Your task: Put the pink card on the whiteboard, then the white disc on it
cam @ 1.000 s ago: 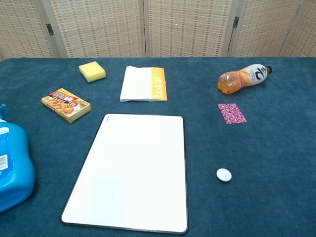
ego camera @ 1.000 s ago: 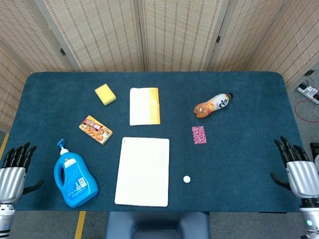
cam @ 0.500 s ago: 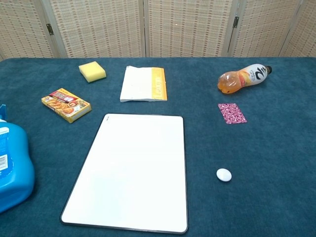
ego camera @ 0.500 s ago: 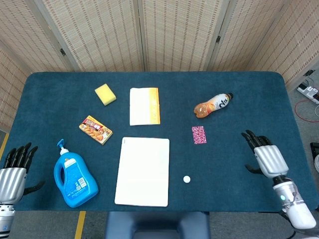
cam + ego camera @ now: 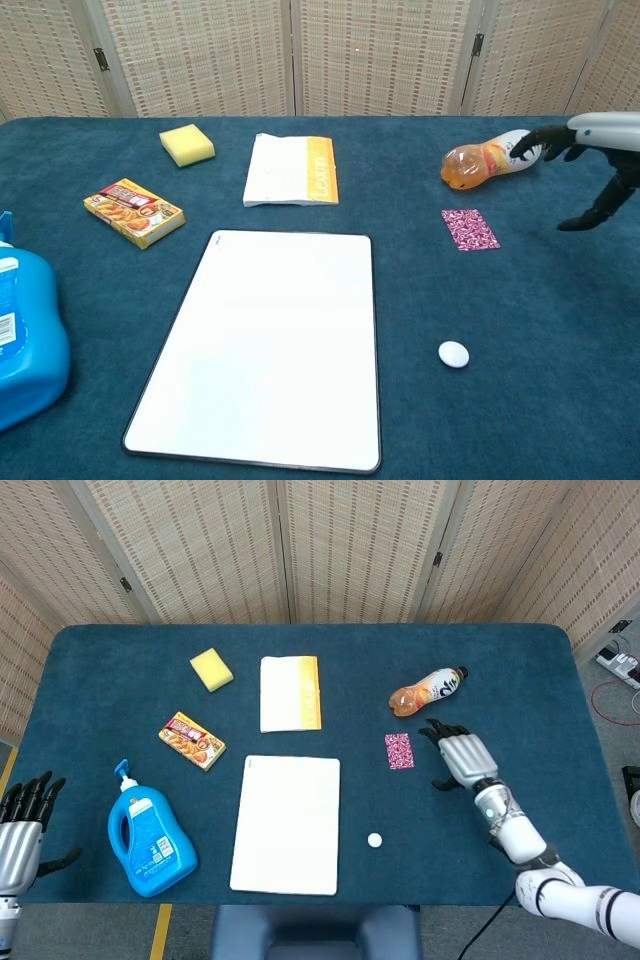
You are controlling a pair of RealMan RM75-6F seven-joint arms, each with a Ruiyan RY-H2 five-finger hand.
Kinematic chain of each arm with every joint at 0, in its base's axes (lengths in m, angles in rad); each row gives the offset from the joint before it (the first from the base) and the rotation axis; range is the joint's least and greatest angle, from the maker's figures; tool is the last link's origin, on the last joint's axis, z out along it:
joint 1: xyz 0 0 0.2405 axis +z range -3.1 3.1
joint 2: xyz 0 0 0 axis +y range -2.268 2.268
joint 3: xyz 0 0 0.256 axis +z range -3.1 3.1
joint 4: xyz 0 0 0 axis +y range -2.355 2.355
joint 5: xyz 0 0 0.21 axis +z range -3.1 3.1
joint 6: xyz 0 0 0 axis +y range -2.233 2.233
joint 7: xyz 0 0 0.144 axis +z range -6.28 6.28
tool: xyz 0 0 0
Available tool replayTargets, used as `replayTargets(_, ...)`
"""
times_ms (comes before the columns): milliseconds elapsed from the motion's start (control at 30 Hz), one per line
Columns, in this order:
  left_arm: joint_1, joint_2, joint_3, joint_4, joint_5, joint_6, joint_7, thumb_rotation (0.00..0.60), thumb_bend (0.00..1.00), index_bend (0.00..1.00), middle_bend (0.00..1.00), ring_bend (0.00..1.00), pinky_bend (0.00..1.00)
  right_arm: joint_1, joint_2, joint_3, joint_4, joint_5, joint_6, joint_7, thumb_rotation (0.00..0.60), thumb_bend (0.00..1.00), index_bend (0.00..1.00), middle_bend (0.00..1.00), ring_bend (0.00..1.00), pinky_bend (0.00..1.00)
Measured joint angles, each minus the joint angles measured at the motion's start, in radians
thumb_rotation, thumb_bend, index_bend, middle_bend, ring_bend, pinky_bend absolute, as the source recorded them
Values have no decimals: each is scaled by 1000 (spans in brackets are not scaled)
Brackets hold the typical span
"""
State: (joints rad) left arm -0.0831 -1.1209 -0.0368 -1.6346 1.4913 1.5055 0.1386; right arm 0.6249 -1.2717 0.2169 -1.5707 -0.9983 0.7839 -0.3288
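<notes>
Two hands show at the blue bench point(image 5: 520, 670). On the bench, going from big things to small ones, the whiteboard point(image 5: 287, 823) lies flat near the front edge, and nothing is on it yet. Next comes the blue soap bottle point(image 5: 148, 835) to its left, then the white and orange pad point(image 5: 290, 693) behind the board. The orange drink bottle point(image 5: 427, 692) lies on its side at the back right. The yellow sponge point(image 5: 211, 669) and the little food box point(image 5: 191, 741) sit at the back left.

The right hand point(image 5: 462, 757) hangs over the bench just to the right of the pink card point(image 5: 399, 751), with its fingers apart and nothing in it. The left hand point(image 5: 20, 825) is out at the left edge of the bench, fingers apart too, holding nothing.

The pink card lies flat on the bench, between the drink bottle and the white disc point(image 5: 375, 840). The disc sits near the right side of the whiteboard, not touching it.

Some things could go wrong. The card is thin and flat on soft cloth, so I think the fingers may slide over it and push it away. The drink bottle is near the hand, so a bump could roll it onto the card. The disc is tiny and round, so a poke could send it rolling.
</notes>
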Motion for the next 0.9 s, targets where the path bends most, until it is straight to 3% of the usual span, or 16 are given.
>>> replayTargets(367,-2,-6,2,24,-8,-17,-17,600,133,15,0,0,0,168,-160,-17,184,230,-63,-135,600,234,181,89,133,142)
replayTargets(900,-14,-20,0,50,-6,-36,-37,600,134,22,0,0,0,238,-265,-69,285,426,-22,-208,600,234,151,70,119,142)
